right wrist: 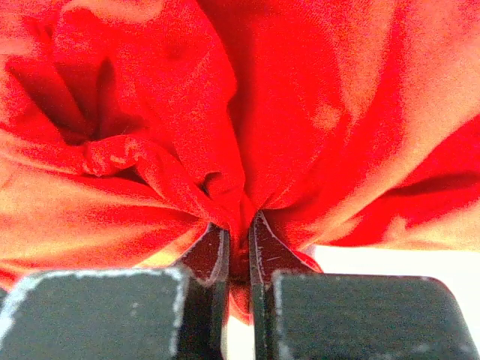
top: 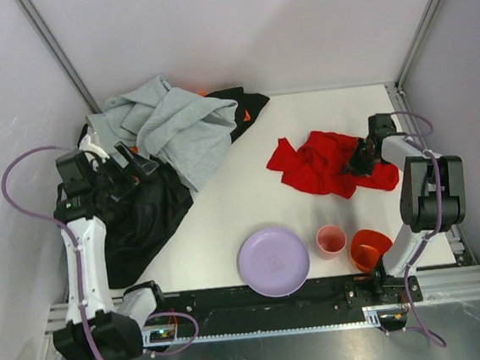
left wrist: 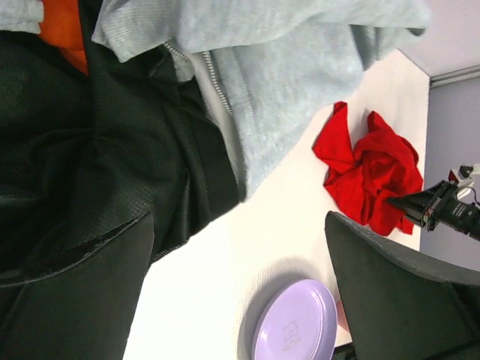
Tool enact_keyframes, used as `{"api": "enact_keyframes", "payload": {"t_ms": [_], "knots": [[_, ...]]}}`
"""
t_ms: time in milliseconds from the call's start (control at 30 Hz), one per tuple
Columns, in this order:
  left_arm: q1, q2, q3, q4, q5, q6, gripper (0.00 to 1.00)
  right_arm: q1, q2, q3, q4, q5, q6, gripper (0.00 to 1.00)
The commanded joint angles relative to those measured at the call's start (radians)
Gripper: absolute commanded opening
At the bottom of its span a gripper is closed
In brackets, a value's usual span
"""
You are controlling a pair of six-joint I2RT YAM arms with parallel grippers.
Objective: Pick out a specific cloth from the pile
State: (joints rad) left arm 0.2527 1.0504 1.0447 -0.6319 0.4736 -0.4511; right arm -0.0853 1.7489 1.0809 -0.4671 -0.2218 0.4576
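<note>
The red cloth [top: 323, 163] lies crumpled on the worktop [top: 226, 207], at 3 o'clock from the pile [top: 167, 127] and well apart from it. The right tool [right wrist: 238, 244] is clamped tight on a fold of it. The left tool [top: 133, 168], spread wide, hovers over the pile's black garment [top: 142, 223].

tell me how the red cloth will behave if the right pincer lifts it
Likely floppy: the red cloth lies crumpled in soft folds, so it should drape and hang below the right pincer. Probably light, being thin and small beside the pile. The pinch holds only a narrow fold, so it might slip if jerked.
</note>
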Motion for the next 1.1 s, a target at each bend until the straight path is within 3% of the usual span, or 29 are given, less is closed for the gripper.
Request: {"api": "enact_keyframes", "payload": {"t_ms": [0,333,567,833,1067], "knots": [[-0.006,-0.11,-0.016,0.0,0.058,0.022,1.0,-0.049,-0.023,0.127,-0.012,0.002,-0.034,0.0],[-0.007,-0.275,-0.045,0.001,0.098,0.012,0.99,-0.11,-0.138,0.385,-0.133,-0.002,-0.048,0.0],[-0.016,-0.306,-0.074,0.002,0.12,-0.027,1.0,-0.116,-0.223,0.509,-0.209,0.016,-0.076,0.0],[-0.058,-0.305,-0.082,0.001,0.139,0.018,1.0,-0.114,-0.253,0.392,-0.198,0.026,-0.081,0.0],[-0.178,-0.285,-0.079,-0.002,0.116,0.068,1.0,-0.068,-0.22,0.232,-0.161,0.098,-0.096,0.0]]}}
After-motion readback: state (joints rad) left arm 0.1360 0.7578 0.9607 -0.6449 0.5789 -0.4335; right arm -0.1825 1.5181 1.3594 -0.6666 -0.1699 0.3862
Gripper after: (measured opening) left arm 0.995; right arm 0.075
